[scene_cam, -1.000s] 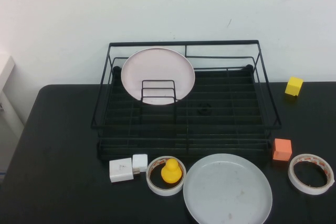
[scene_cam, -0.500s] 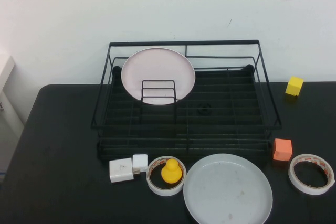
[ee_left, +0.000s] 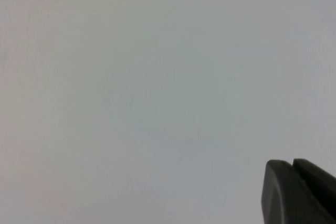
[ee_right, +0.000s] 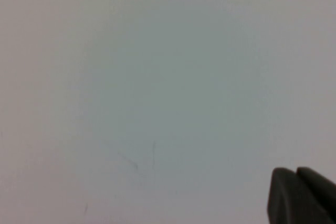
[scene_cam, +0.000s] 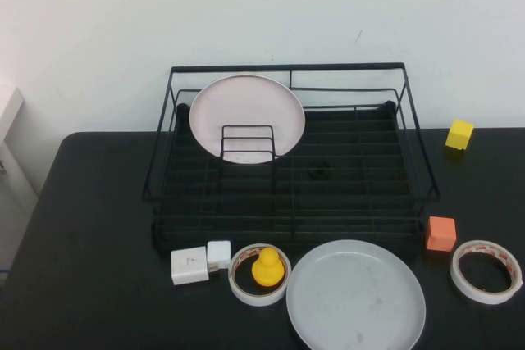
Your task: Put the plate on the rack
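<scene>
Two plates are in view: the plate [scene_cam: 356,296] for this job lies flat on the black surface [scene_cam: 90,243] just in front of the rack [scene_cam: 287,157], while a pinkish plate [scene_cam: 247,118] stands inside it. It looks rigid, smooth and likely breakable, so its raised rim seems the best place to pinch. The left gripper [ee_left: 299,192] and right gripper [ee_right: 302,195] face a blank wall, away from the surface; their fingers are not parted

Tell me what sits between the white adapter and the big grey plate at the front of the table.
In the high view, a tape roll with a yellow duck standing inside it lies between the adapter and the plate. Both grippers face only wall, left and right.
</scene>
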`<move>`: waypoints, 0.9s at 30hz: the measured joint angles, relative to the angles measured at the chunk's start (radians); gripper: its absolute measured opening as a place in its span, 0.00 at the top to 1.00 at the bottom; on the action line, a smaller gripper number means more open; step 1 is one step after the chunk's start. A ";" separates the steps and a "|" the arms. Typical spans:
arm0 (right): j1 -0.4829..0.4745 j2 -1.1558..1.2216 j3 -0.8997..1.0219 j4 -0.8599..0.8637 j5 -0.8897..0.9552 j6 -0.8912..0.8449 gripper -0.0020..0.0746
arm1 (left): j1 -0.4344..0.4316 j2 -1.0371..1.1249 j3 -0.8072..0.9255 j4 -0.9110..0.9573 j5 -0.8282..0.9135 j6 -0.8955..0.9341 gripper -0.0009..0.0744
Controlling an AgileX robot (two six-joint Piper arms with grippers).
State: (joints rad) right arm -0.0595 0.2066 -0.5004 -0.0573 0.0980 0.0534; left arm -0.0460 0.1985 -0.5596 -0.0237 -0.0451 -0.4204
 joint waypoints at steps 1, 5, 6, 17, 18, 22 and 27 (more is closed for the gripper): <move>0.000 0.043 -0.027 0.000 0.046 0.000 0.98 | 0.000 0.033 -0.017 -0.001 0.057 0.000 0.99; 0.000 0.219 -0.155 0.018 0.265 -0.036 0.98 | 0.000 0.204 -0.101 -0.012 0.335 0.000 0.99; 0.000 0.253 -0.185 0.037 0.323 -0.071 0.98 | 0.000 0.242 -0.120 -0.015 0.406 0.002 0.99; 0.000 0.711 -0.369 0.607 0.878 -0.757 0.98 | 0.000 0.542 -0.166 -0.307 0.816 0.213 0.99; 0.000 0.741 -0.369 0.646 0.890 -0.796 0.98 | 0.000 0.565 -0.166 -0.358 0.828 0.245 0.99; 0.000 0.880 -0.370 0.843 0.935 -0.960 0.98 | 0.000 0.639 -0.166 -0.515 0.853 0.383 0.99; 0.033 1.058 -0.354 0.973 0.914 -1.084 0.98 | 0.000 0.726 -0.169 -0.602 0.895 0.528 0.99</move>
State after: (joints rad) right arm -0.0261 1.2643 -0.8545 0.9162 1.0125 -1.0307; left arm -0.0460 0.9245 -0.7283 -0.6259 0.8498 0.1080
